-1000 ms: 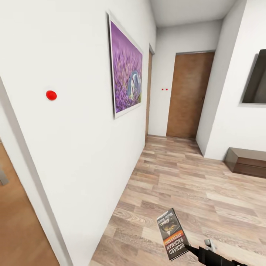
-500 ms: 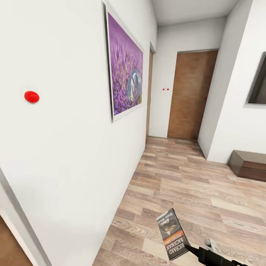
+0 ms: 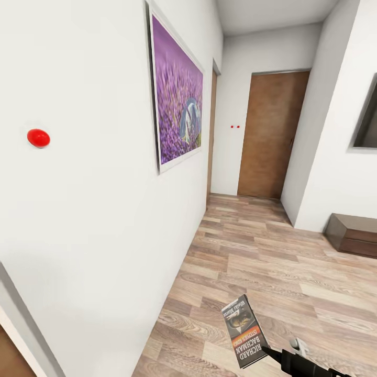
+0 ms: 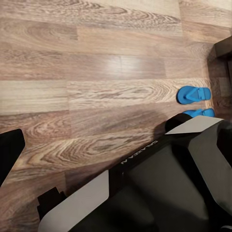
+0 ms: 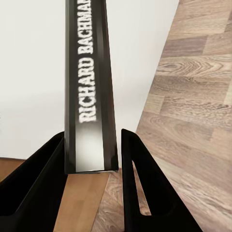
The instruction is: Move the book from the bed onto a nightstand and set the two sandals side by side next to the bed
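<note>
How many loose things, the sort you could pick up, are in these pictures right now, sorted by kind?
Book, held in the right claw: 1
Blue sandals, lying on the wood floor: 2
Total: 3

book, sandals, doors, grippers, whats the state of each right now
book: off the floor, clamped between the fingers of the right gripper
right gripper: shut on the book's edge
two sandals: lying flat on the wood floor, close together, one partly hidden by the robot's body
brown door at the hall's end: closed
left gripper: state cannot be told
</note>
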Controlling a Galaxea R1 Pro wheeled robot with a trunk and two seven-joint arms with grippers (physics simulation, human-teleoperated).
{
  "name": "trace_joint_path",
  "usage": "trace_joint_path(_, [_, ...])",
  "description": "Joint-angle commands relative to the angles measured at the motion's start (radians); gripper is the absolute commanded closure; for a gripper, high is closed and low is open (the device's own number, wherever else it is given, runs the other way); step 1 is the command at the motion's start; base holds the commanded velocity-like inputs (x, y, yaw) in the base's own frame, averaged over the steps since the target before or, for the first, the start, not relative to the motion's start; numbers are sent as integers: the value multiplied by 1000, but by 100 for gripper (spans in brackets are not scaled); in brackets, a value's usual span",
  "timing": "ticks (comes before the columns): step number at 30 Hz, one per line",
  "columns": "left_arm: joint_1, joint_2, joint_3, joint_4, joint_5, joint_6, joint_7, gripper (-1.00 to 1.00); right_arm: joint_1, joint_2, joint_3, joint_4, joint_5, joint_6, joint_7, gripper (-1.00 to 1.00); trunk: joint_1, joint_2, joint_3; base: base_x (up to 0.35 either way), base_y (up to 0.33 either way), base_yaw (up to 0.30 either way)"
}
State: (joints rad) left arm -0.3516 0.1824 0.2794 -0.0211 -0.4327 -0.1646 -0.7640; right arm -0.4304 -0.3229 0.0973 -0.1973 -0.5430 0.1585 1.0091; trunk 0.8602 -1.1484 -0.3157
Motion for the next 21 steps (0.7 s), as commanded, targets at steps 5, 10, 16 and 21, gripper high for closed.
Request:
trace_joint_path(5, [-1, 0, 7, 0, -11, -6, -2, -100, -1, -1, 7, -1, -11, 8, 2, 100, 0, -1, -1, 0, 0, -189])
trace_joint_path(10, [0, 0, 7, 0, -11, -6, -2, -100, -1, -1, 7, -1, -12, 8, 1, 100, 0, -1, -1, 0, 0, -83])
trace_joint_path(16, [0, 0, 7, 0, -11, -6, -2, -100, -1, -1, 7, -1, -11, 8, -2, 100, 0, -1, -1, 175, 0, -7])
trace_joint_path(21, [0, 0, 7, 0, -11, -6, -2, -100, -1, -1, 7, -1, -11, 8, -3, 100, 0, -1, -1, 176, 26, -1])
